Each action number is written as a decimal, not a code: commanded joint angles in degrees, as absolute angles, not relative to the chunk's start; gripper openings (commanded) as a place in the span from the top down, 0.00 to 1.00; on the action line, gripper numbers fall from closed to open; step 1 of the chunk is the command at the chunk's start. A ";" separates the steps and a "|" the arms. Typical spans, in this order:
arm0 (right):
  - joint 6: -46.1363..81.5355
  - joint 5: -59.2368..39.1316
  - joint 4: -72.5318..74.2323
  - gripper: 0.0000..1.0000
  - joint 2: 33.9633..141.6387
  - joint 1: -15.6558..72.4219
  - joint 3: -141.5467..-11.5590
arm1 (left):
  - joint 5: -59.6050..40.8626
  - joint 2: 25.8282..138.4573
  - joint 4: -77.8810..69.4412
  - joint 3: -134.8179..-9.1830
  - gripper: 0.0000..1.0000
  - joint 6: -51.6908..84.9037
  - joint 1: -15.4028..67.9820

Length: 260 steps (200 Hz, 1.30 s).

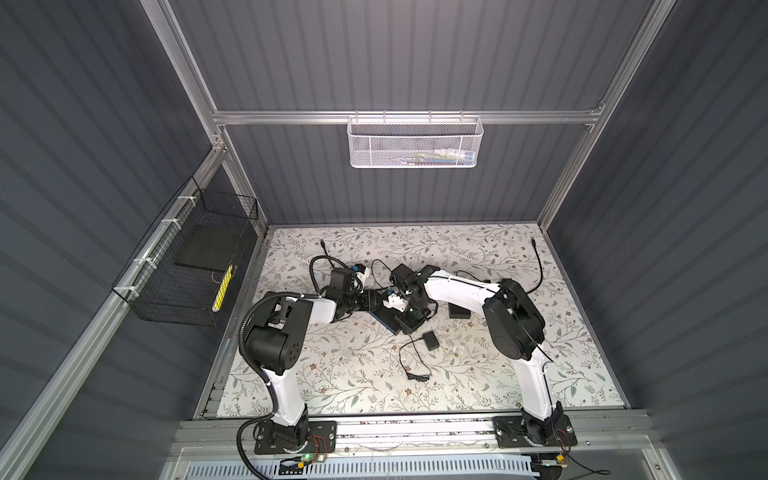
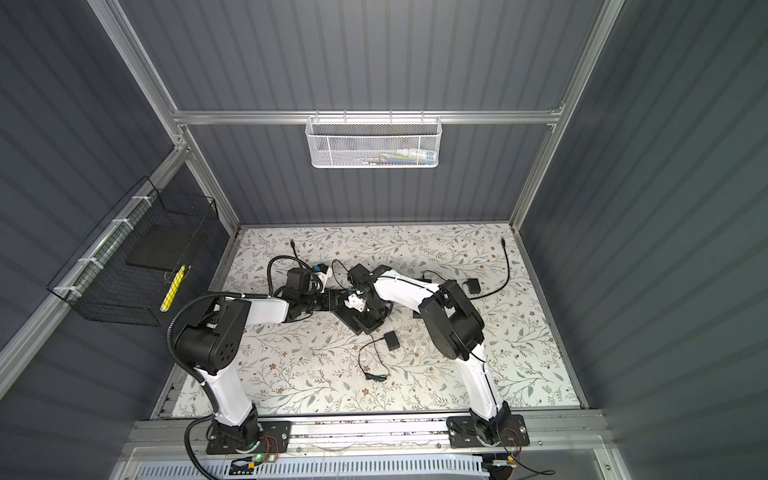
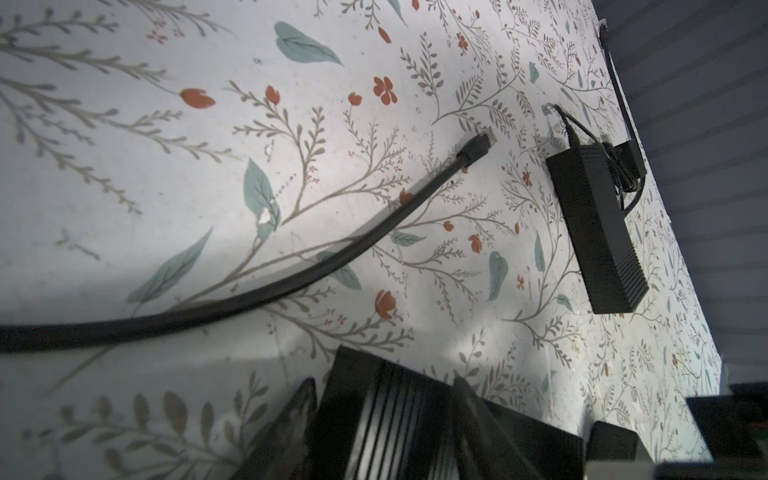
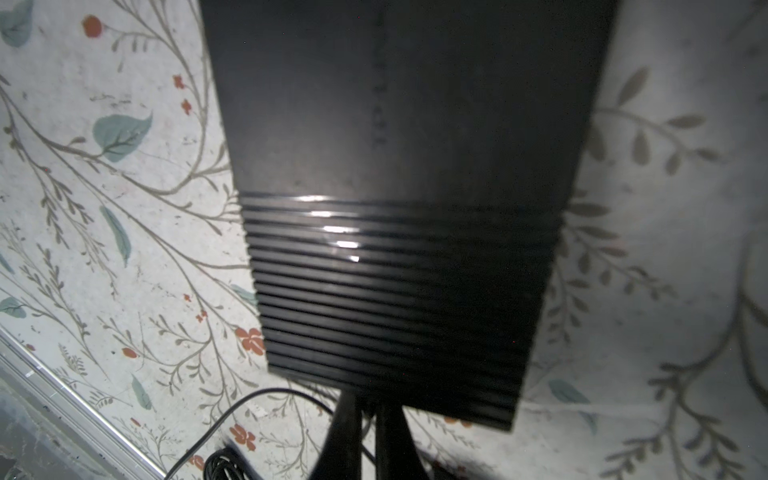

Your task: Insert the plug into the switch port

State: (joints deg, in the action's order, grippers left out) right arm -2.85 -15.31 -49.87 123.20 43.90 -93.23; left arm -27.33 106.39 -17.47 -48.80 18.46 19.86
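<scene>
The switch (image 4: 399, 208), a flat black box ribbed at one end, sits mid-table under both arms in both top views (image 1: 395, 326) (image 2: 359, 322). My left gripper (image 3: 384, 424) is half open around its ribbed end (image 3: 374, 399), one finger (image 3: 286, 432) on each side. My right gripper (image 4: 368, 405) is shut at the switch's near edge. Its tips are hidden under that edge, so I cannot tell whether anything is pinched. A thin black cord (image 4: 257, 392) runs beneath those fingers. A clear-tipped plug (image 3: 476, 145) on a flat black cable lies free on the table.
A long black power brick (image 3: 598, 232) lies right of the switch (image 1: 459, 311). A small adapter (image 1: 430, 340) with a thin cord sits in front. Loose cables lie at the back left (image 1: 324, 249) and back right (image 1: 539, 266). A wire basket (image 1: 187, 266) hangs on the left wall.
</scene>
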 commanded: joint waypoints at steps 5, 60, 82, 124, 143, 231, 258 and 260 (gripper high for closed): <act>-4.28 -18.57 -20.35 1.00 124.77 44.21 -100.55 | -38.85 110.13 -4.58 -44.66 0.48 23.03 27.07; -3.22 -21.82 -19.87 1.00 126.56 44.21 -104.56 | -39.00 111.30 -5.54 -44.78 0.48 23.72 27.86; -2.95 -21.86 -19.27 1.00 126.58 44.21 -104.67 | -39.02 111.37 -5.88 -44.67 0.48 23.97 28.11; -3.14 -22.00 -19.39 1.00 127.74 44.21 -107.16 | -39.04 111.42 -6.67 -44.30 0.48 24.43 28.56; -3.16 -22.12 -19.79 1.00 128.01 44.21 -108.60 | -38.92 110.88 -6.55 -44.43 0.48 24.43 28.65; -3.09 -16.67 -17.76 1.00 117.95 44.08 -91.47 | -30.38 107.54 -0.53 -44.82 0.50 23.82 25.22; -2.69 -15.18 -17.46 0.96 114.16 43.78 -84.48 | -27.88 107.05 1.54 -45.26 0.49 23.92 22.80; -2.72 -15.11 -17.48 0.95 113.97 43.77 -84.01 | -27.78 106.96 1.68 -45.33 0.50 23.84 22.71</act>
State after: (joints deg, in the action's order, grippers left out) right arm -2.85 -14.52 -40.86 118.63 43.55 -85.89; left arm -21.87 105.06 -15.92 -48.53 21.28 20.27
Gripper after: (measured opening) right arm 0.076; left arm 0.506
